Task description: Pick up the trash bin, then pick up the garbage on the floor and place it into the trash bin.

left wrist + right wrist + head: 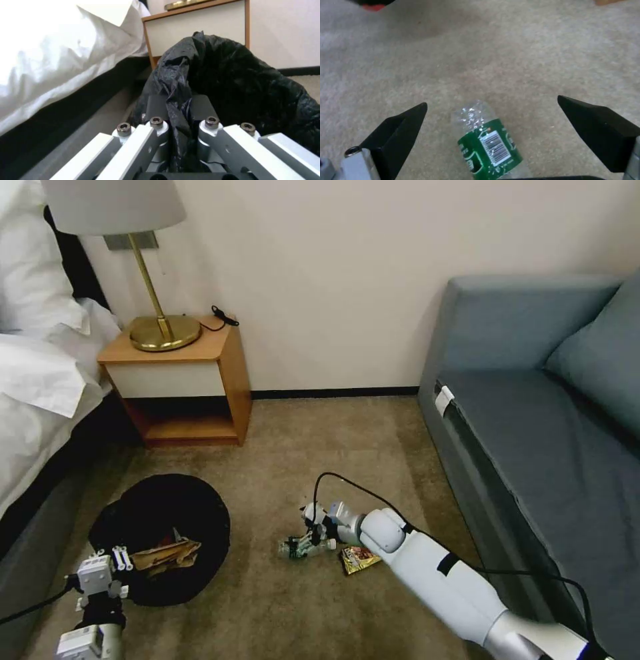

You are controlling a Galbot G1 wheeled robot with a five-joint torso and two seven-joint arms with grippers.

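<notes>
Head view puts the trash bin (160, 540) on the carpet (300, 447), in front of the nightstand (180, 380) and beside the bed (40, 400). Its crinkled black bag spreads over the rim, and a tan crumpled paper bag (165, 555) lies inside. My left gripper (120, 559) sits at the bin's near edge. In the left wrist view, my left fingers (156, 125) are clenched on a fold of the black liner, which bunches up between them.

My right arm reaches down to the floor, well apart from the bin and on the side nearer the sofa (533, 433). My right gripper (313, 530) is just over the clear bottle with green label (303, 545), which lies on its side on the carpet. The right wrist view shows my right fingers (396, 130) spread wide, released, with the bottle (486, 142) between them and touching neither. A yellow-brown snack wrapper (360, 559) lies just beside the bottle, farther from the bin.
</notes>
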